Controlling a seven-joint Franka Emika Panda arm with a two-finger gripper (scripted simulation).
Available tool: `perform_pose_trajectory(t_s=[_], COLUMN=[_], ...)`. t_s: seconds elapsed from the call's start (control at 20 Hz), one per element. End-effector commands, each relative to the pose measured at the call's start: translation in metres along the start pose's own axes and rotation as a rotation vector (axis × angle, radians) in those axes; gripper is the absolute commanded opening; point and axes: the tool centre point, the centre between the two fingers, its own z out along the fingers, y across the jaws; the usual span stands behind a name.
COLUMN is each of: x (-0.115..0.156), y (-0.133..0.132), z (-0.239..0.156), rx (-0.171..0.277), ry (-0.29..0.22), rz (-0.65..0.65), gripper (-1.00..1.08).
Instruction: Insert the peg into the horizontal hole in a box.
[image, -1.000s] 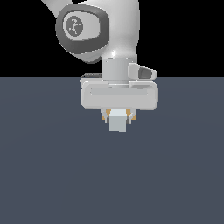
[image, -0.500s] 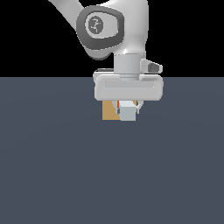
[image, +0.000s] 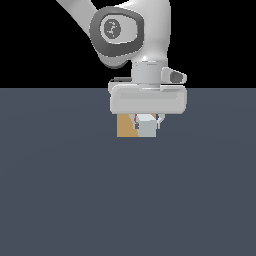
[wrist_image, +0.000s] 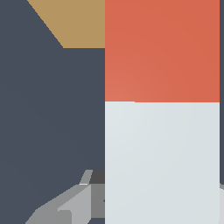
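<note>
The gripper (image: 147, 121) has its jaws closed around the peg (image: 147, 128), held above the table (image: 60, 190), red end toward the box (image: 125, 126); insertion into the unseen hole remains

Arm swung toward the exterior view's right over the last second, the wrist housing ending up right of centre. Claw (image: 147, 121) rode along with it and sat a little higher in the exterior view than a second before. Peg (image: 147, 127), seen end-on as a pale square, travelled with the claw, gripped between the fingers throughout. Box (image: 126, 126) was almost wholly hidden behind claw and peg a second ago; half a second ago a tan patch showed; by the end a wider tan face lay uncovered, on the peg's left in the exterior view.
</note>
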Motion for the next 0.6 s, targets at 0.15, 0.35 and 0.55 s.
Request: perform_pose_trajectory(t_s=[0.15, 0.35, 0.55], x=[0.0, 0.0, 0.012], y=[0.002, 0.001, 0.001], z=[-0.004, -0.002, -0.002], rx=[-0.006, -0.003, -0.003], ry=[0.0, 0.0, 0.0], rz=[-0.003, -0.003, -0.003], gripper=[-1.0, -1.0, -1.0])
